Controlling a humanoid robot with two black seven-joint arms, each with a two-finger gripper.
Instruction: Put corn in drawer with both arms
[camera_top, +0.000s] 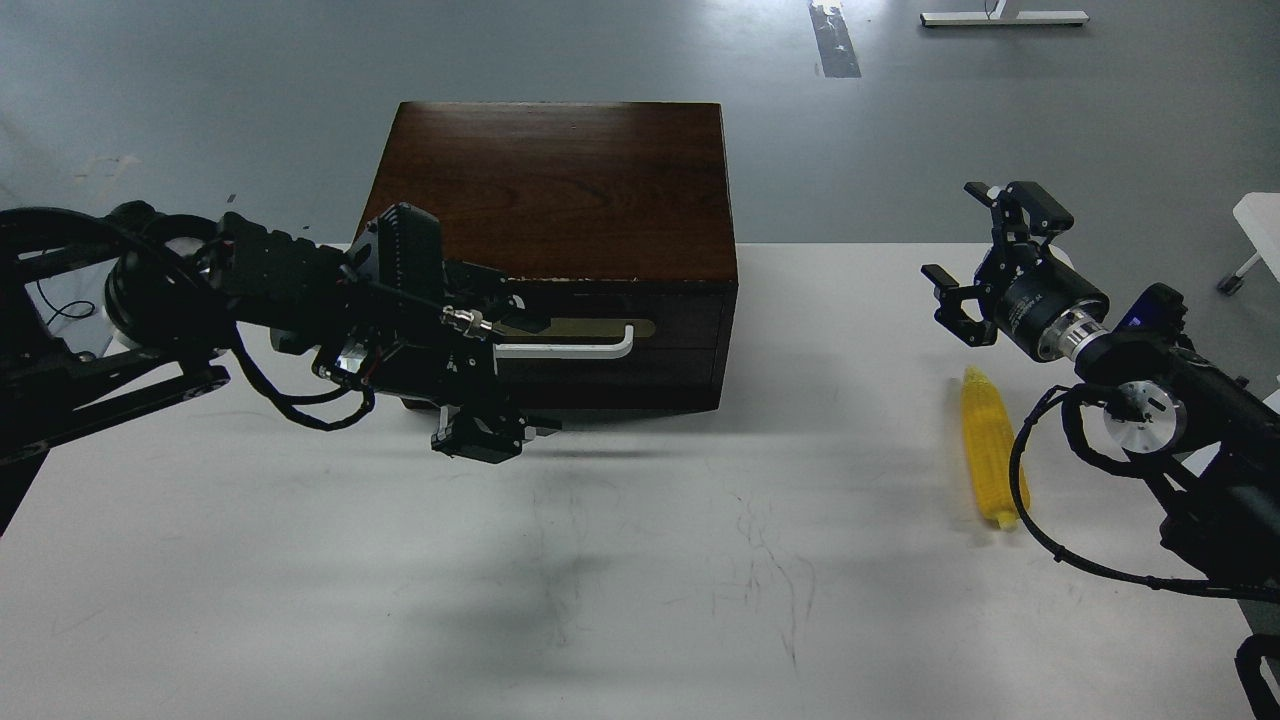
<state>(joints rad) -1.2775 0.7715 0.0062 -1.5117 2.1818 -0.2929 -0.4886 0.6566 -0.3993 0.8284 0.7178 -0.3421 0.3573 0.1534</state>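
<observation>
The dark brown wooden box (560, 180) stands at the table's back centre. Its drawer (640, 345) sits flush in the box front, with a brass plate and a white bar handle (580, 349). My left gripper (520, 372) is at the handle's left end, one finger above the bar and one below, open. The left end of the handle is hidden behind it. The yellow corn (988, 450) lies on the table at the right, pointed tip away from me. My right gripper (985, 255) hovers just beyond the corn's tip, open and empty.
The white table (640, 580) has faint scuff marks in the middle. Its far edge runs behind the box, with grey floor beyond. A white object (1260, 225) stands off the table at the far right. My right arm's cable loops beside the corn.
</observation>
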